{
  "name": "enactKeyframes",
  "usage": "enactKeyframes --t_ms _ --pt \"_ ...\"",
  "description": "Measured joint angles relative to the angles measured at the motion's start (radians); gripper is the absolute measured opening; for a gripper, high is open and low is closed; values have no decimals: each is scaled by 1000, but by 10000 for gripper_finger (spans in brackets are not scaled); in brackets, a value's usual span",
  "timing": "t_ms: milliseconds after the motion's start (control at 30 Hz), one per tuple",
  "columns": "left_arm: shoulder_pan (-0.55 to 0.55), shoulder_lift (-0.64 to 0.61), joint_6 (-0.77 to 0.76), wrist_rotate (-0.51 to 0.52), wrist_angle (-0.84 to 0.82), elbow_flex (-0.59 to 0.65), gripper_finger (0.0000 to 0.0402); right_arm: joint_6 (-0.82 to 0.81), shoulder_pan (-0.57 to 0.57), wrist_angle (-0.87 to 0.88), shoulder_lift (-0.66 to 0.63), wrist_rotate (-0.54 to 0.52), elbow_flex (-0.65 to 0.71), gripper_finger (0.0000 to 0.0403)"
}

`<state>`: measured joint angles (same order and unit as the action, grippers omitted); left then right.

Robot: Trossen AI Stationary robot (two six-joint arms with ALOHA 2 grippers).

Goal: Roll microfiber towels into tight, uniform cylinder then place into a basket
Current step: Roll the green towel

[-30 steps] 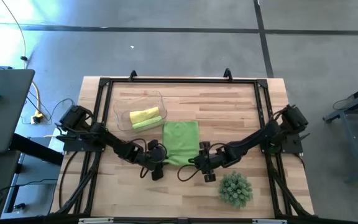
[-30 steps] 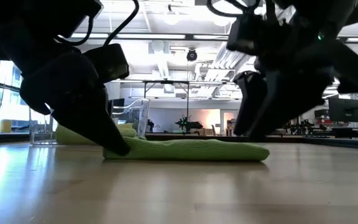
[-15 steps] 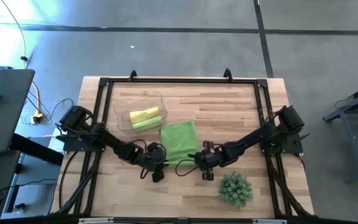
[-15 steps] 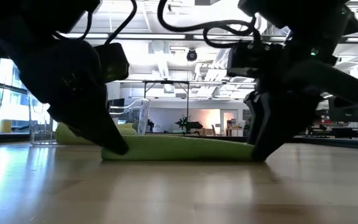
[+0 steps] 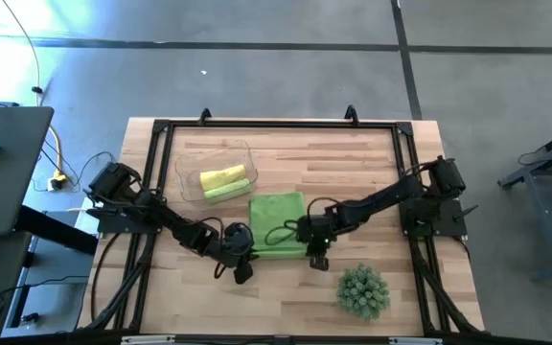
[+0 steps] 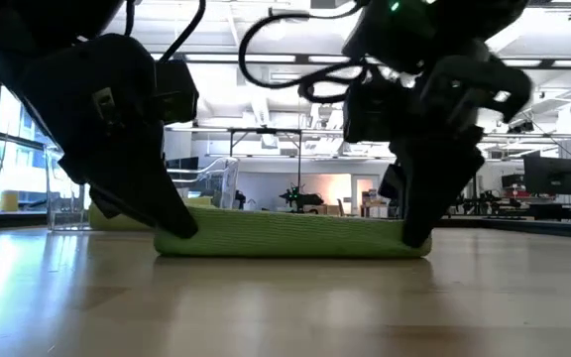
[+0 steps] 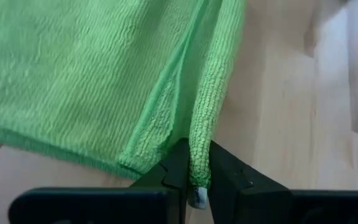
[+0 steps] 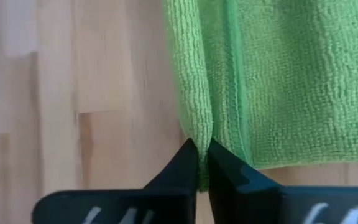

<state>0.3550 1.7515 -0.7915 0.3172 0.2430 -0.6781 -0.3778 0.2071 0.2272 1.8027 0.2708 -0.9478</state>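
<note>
A lime green microfiber towel (image 5: 278, 222) lies spread flat on the table's middle. My left gripper (image 5: 241, 255) is shut on its near left corner. My right gripper (image 5: 313, 251) is shut on its near right corner. In the low view the towel (image 6: 290, 236) stretches between my left gripper (image 6: 181, 224) and my right gripper (image 6: 414, 234). The clear basket (image 5: 188, 180) stands at the far left and holds a rolled yellow towel (image 5: 222, 177) and a rolled green towel (image 5: 228, 190). My left gripper pinches the towel's near edge at its left end (image 7: 200, 163) between its two fingers, coming slanting down from the table's left. The edge is gathered there into a thin raised ridge that runs away along the fingers. The towel's remaining cloth lies on the table. My right gripper pinches the near edge at its right end (image 8: 202, 142) between its two fingers, slanting down from the table's right. The cloth stands up in a narrow ridge between the fingertips, and the broad part lies flat on the wood.
A spiky green ball-shaped plant (image 5: 363, 290) sits near the front right, close to my right gripper. A black frame (image 5: 276, 125) rims the table. Bare wood lies to the right of the towel and in front of it.
My right gripper has rolled, come down to the towel's near right corner and shut on it. My left gripper stays at the near left corner. The towel's near edge now stands thicker between the two grippers.
</note>
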Motion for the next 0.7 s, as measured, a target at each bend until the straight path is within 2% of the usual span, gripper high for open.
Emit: enactKeyframes --t_ms 167,400,567,700 --pt "-1 -4 -29 3 -11 0 29 -7 -69 0 -1 105 0 3" --pt "4 -5 -27 59 -48 0 30 -71 -139 1 -2 123 0 3" --pt "7 -42 105 96 -85 -30 65 -115 -154 19 20 135 0 2" --pt "11 -91 226 95 -206 -85 103 -141 -163 17 42 169 -2 2"
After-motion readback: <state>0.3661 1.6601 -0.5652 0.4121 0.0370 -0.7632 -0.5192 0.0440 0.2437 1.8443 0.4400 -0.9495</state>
